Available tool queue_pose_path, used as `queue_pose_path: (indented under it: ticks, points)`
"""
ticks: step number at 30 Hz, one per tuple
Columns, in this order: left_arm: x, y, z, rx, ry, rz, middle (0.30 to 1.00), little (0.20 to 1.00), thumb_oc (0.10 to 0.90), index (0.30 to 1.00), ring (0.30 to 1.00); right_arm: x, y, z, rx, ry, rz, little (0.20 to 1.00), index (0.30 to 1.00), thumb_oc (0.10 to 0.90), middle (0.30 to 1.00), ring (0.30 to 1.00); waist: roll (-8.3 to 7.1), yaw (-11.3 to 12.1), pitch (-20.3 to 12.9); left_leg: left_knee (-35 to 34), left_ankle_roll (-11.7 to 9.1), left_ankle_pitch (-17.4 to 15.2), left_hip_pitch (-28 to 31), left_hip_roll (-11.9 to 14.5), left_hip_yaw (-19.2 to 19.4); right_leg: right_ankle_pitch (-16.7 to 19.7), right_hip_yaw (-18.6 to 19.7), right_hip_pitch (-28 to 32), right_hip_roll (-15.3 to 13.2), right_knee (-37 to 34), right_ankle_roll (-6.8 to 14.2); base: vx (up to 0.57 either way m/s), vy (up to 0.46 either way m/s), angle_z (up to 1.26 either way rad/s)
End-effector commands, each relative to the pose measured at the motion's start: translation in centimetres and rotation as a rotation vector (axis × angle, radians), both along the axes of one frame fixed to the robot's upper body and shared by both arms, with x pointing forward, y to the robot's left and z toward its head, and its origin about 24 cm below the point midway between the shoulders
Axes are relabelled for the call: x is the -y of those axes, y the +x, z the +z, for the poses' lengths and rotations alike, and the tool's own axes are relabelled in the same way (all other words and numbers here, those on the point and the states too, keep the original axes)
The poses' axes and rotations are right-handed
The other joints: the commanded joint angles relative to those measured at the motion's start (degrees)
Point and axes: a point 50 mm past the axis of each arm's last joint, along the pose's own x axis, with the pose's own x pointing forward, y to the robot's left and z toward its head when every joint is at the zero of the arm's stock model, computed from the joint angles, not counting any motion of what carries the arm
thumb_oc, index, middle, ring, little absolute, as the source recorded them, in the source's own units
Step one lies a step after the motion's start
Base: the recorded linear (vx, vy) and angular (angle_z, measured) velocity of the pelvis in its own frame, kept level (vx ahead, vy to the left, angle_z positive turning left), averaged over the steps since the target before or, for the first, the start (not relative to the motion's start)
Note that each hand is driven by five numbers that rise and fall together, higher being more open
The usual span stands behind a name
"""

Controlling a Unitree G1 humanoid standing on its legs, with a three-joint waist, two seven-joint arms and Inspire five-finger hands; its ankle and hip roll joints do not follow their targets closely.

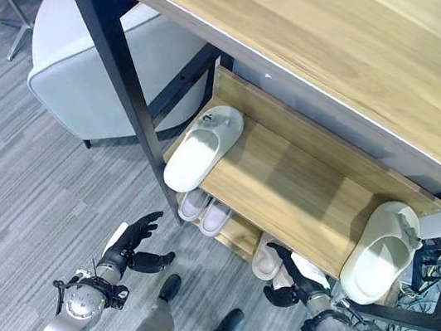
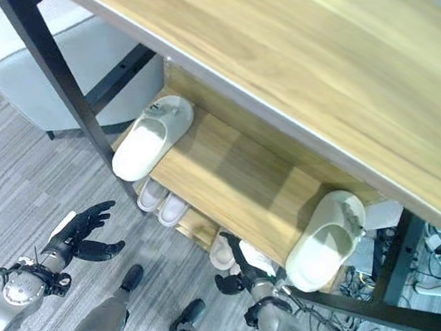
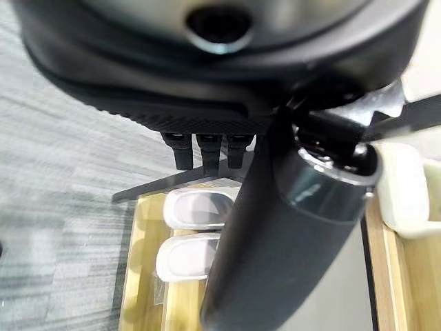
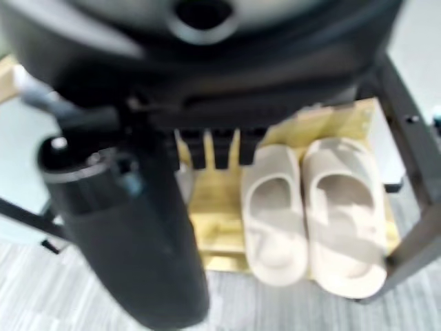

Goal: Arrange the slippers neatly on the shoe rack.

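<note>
1. Left eye view: a wooden shoe rack [image 1: 299,196] stands under a large wooden bench [image 1: 372,55], with one white slipper [image 1: 202,147] at the left end of its upper shelf and one cream slipper [image 1: 380,251] at the right end, heels overhanging the front edge.
2. On the lower shelf lie a small pale pair [image 1: 204,211] to the left and a cream pair [image 4: 313,210] to the right.
3. Left hand [image 1: 134,244] hovers over the grey carpet [image 1: 26,177], fingers spread, holding nothing.
4. Right hand [image 1: 290,282] reaches towards the cream pair with straight fingers, empty.
5. A grey chair [image 1: 92,78] stands left of the rack.
</note>
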Motion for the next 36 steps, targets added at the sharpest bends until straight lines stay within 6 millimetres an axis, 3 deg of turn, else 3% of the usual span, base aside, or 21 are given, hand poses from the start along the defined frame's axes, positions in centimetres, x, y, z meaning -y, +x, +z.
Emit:
queue_pose_path:
  ticks: [1,10,13,22,28,36]
  points:
    - [0.9,0.3,1.9,0.109,0.02,-0.11,0.9,0.9,0.8,0.9,0.9,1.4,-0.4,-0.3,0.008,-0.049,-0.025,0.9,0.9,0.8,0.9,0.9,0.46,0.2,-5.9,-7.5,-3.2,4.4,1.9,1.0,1.1,-6.9,2.4,4.9,0.1,-0.7,3.5,0.06,0.005,-0.05]
    - [1.8,0.6,4.4,0.221,-0.042,-0.136,0.9,0.9,0.8,0.9,0.9,2.1,-2.5,-2.8,-0.1,-0.051,-0.105,0.9,0.9,0.8,0.9,0.9,1.32,-0.8,-8.5,-7.5,-3.6,3.7,5.2,0.2,3.5,-5.2,3.8,9.8,0.1,-5.5,4.4,0.06,0.003,-0.07]
    - [2.5,1.3,6.3,0.315,-0.075,-0.151,0.9,0.9,0.8,0.9,0.9,2.0,-3.4,-4.1,-0.156,-0.063,-0.127,0.9,0.9,0.8,0.9,0.9,2.22,-1.1,-8.9,-7.5,-3.8,3.4,5.6,-0.1,4.6,-5.2,4.2,10.0,-0.7,-5.5,4.9,0.0,0.007,-0.04]
    - [2.5,1.9,8.0,0.403,-0.115,-0.107,0.9,0.9,0.8,0.9,0.9,1.0,-3.6,-4.8,-0.193,-0.051,-0.111,0.9,0.9,0.8,0.9,0.9,3.91,-1.7,-9.4,-7.5,-3.1,1.8,8.0,-0.1,7.1,-4.6,7.2,9.8,-1.6,-5.5,5.9,0.02,0.025,-0.16]
    - [1.9,1.3,6.5,0.335,-0.061,-0.079,0.9,0.9,0.8,0.9,0.9,1.0,-3.7,-4.8,-0.203,-0.051,-0.112,0.9,0.9,0.8,0.9,0.9,4.54,-2.2,-9.5,-7.5,-2.7,1.0,9.3,-0.2,7.9,-4.6,7.9,10.6,-1.8,-5.5,6.0,0.03,0.015,-0.12]
    - [1.0,-0.3,2.0,0.135,0.007,-0.021,0.9,0.9,0.8,0.9,0.9,1.3,-3.6,-4.5,-0.195,-0.05,-0.116,0.9,0.9,0.8,0.9,0.9,4.47,-2.5,-9.6,-7.5,-2.5,0.6,10.1,0.0,8.2,-4.5,7.9,11.4,-1.9,-5.5,6.1,0.01,0.001,-0.01]
